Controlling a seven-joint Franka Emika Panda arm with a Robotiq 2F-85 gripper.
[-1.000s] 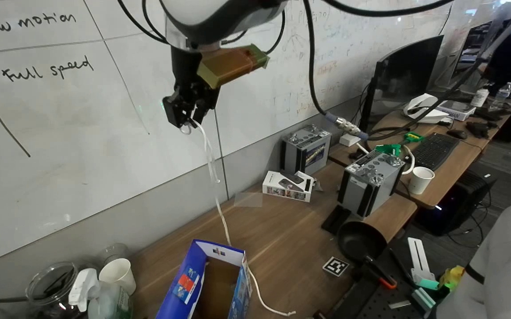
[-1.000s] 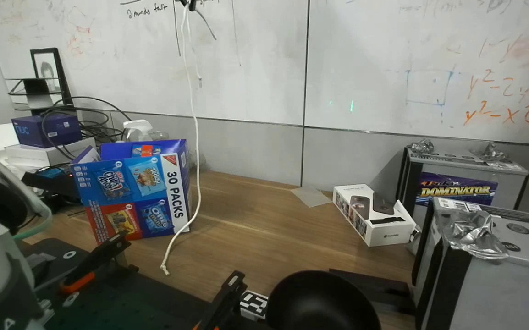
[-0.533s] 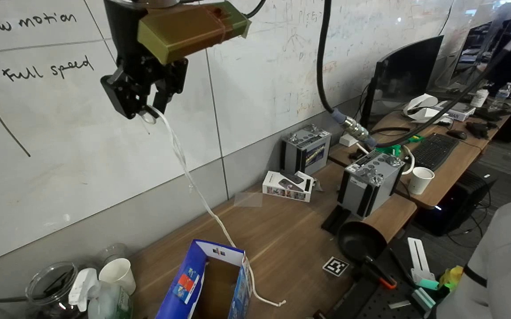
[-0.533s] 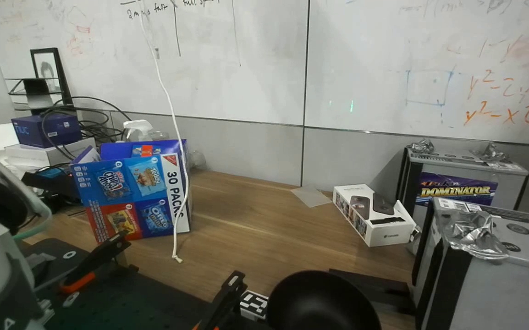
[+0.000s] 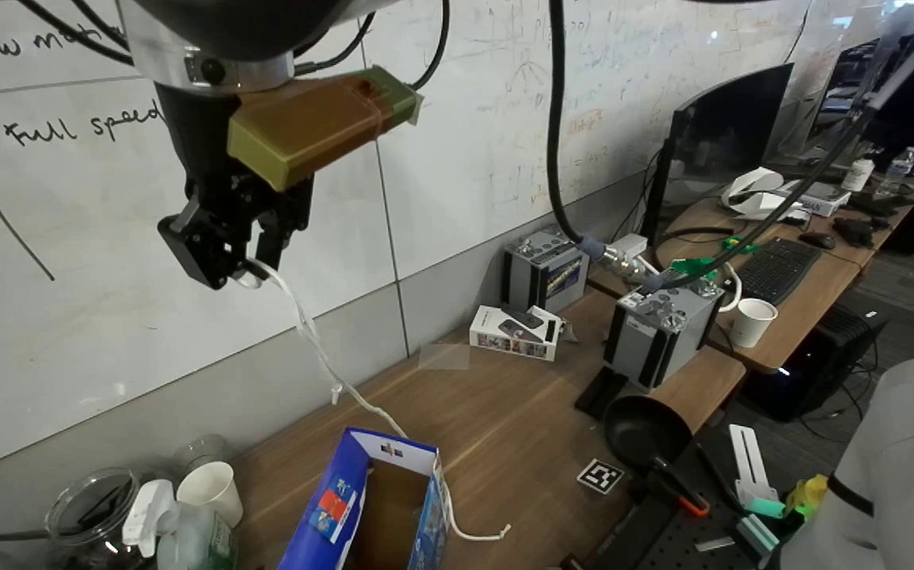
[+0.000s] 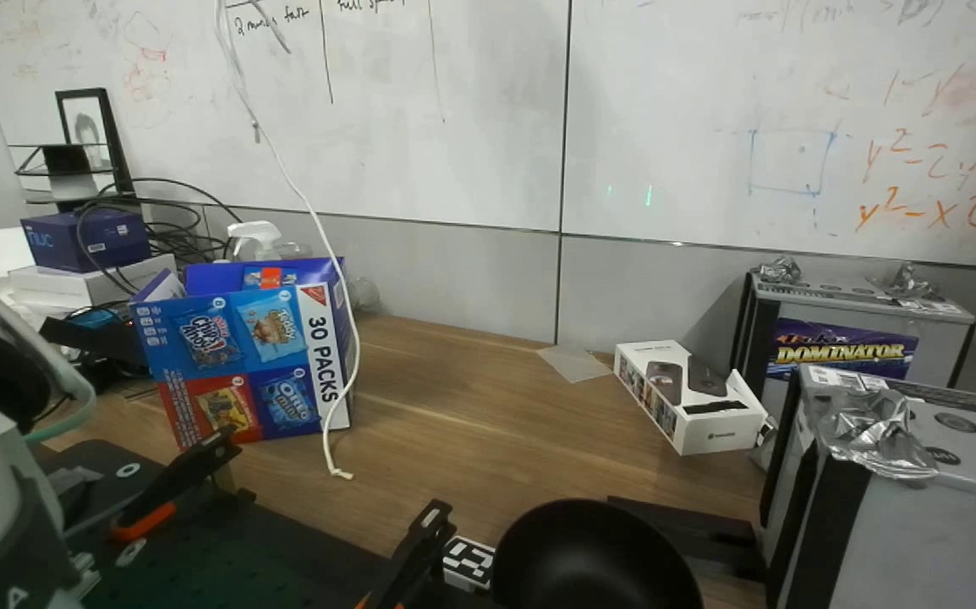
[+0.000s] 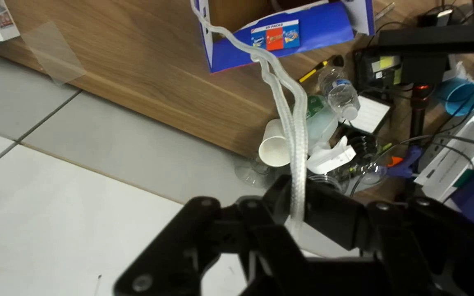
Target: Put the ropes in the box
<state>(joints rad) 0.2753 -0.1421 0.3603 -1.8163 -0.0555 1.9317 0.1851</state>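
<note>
The desk (image 6: 488, 414) carries the open blue box (image 6: 234, 364), set in from the desk's wall-side edge; higher up, the hand (image 5: 247, 271) pinches the white rope (image 7: 298, 172), doubled near the grip; it slants down outside the box, perhaps brushing it, to a tip lying on the desk

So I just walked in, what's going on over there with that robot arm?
The robot's gripper is closed on a white rope, holding it up in front of the whiteboard. The rope hangs down to the wooden table, where one end lies beside the open-topped blue snack box. The rope seems meant for the box, but it's not in there yet.
</note>
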